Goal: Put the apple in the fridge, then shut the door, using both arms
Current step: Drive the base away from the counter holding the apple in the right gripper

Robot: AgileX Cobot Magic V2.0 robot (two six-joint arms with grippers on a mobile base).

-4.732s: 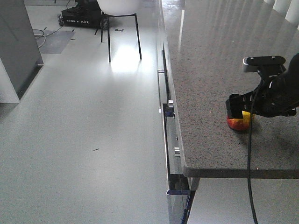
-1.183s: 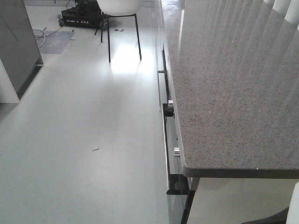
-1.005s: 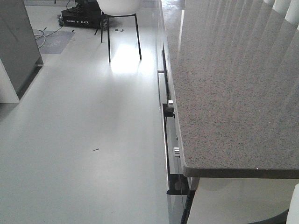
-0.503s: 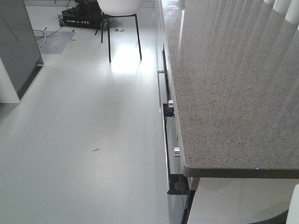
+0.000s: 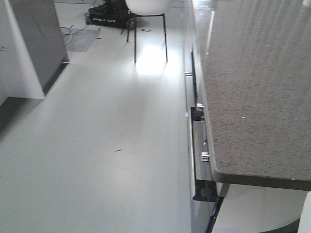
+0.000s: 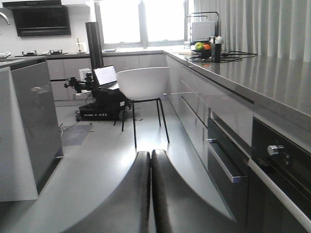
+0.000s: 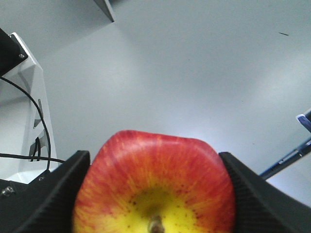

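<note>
Right claw clamped on apple, held over floor, off the worktop. Left claw pressed together, empty. Fridge lies front-left, well apart from both; left claw likely nearer.

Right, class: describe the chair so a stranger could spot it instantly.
Follow the long grey stone-topped counter toward the bright window; the chair stands beside its cabinets. It is the one white shell seat on thin black legs, unlike the low black wheeled cart carrying a laptop behind it.
</note>
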